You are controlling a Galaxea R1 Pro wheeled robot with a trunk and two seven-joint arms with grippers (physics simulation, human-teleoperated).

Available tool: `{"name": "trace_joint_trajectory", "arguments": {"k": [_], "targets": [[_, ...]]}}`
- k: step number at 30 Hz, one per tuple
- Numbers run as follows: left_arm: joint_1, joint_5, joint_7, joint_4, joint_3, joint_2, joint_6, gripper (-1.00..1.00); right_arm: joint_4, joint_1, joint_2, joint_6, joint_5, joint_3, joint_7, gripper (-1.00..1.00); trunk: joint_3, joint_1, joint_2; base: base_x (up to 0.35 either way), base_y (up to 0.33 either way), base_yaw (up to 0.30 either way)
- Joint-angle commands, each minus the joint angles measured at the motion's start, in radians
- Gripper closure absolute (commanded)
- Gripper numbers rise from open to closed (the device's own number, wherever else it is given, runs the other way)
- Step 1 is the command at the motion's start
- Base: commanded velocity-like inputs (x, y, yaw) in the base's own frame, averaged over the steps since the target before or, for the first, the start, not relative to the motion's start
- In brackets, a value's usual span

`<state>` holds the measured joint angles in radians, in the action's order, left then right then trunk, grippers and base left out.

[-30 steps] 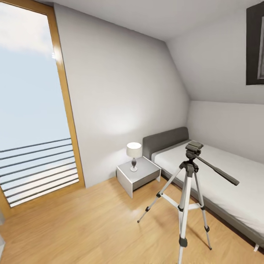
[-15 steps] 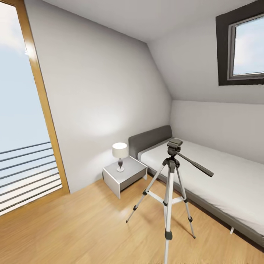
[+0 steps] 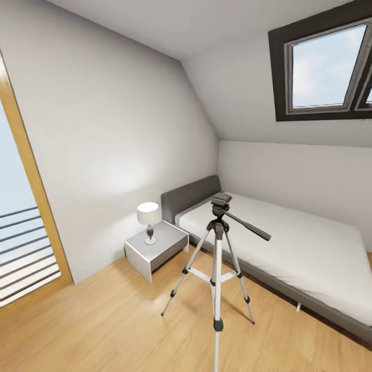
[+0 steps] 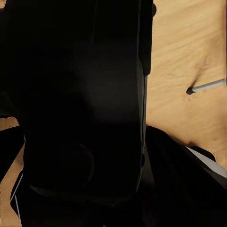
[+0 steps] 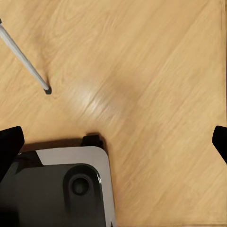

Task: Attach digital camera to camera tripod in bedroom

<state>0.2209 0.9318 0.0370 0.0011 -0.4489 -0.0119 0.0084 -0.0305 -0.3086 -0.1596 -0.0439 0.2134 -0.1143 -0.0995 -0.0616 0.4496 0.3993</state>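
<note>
Looking ahead from my head view, I count one camera tripod (image 3: pixel 217 258) standing on the light wood floor (image 3: pixel 103 320) of the bedroom, its three silver legs spread and its black pan head carrying one long handle that points toward the bed (image 3: pixel 289 248). A small grey boxy piece sits on top of the head; I cannot tell whether it is the camera. Beside the bed stands one nightstand (image 3: pixel 155 250) with one white-shaded lamp (image 3: pixel 148 221) on it. One dark-framed skylight (image 3: pixel 323 70) is set in the sloped ceiling, and one tall wood-framed window (image 3: pixel 23 232) shows at the left edge.

In my left wrist view, a dark mass blocks most of the picture; I cannot tell how my left hand stands. One tripod leg tip (image 4: pixel 201 87) rests on the floor.

In my right wrist view, my right hand (image 5: pixel 116 142) is spread wide, holding nothing, its two dark fingertips (image 5: pixel 9 144) at opposite edges. Below lie the floor, one tripod leg and my grey base (image 5: pixel 61 187).
</note>
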Motion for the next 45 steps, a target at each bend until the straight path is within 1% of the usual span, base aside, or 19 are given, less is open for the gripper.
{"name": "trace_joint_trajectory", "arguments": {"k": [1,16,33,45], "targets": [[0.000,0.009,0.004,0.000,-0.008,0.000,0.001,1.00,-0.003,-0.001,0.000,-0.005,0.011,-0.008,-0.005,-1.00,0.000,0.000,0.001,0.000,0.000,-0.285],[0.000,0.009,0.004,0.000,-0.008,0.000,0.001,1.00,-0.003,-0.001,-0.002,-0.005,0.011,-0.008,-0.005,-1.00,0.000,0.000,0.001,0.000,0.000,-0.273],[0.000,0.009,0.004,0.000,-0.008,0.000,0.001,1.00,-0.003,-0.001,-0.003,-0.003,0.009,-0.010,-0.007,-1.00,0.000,0.000,0.001,0.000,0.006,-0.016],[0.000,0.009,0.004,0.000,-0.008,0.000,0.001,1.00,-0.003,-0.001,-0.003,-0.007,0.010,-0.010,-0.005,-1.00,0.000,0.000,0.001,0.000,0.258,0.000]]}}
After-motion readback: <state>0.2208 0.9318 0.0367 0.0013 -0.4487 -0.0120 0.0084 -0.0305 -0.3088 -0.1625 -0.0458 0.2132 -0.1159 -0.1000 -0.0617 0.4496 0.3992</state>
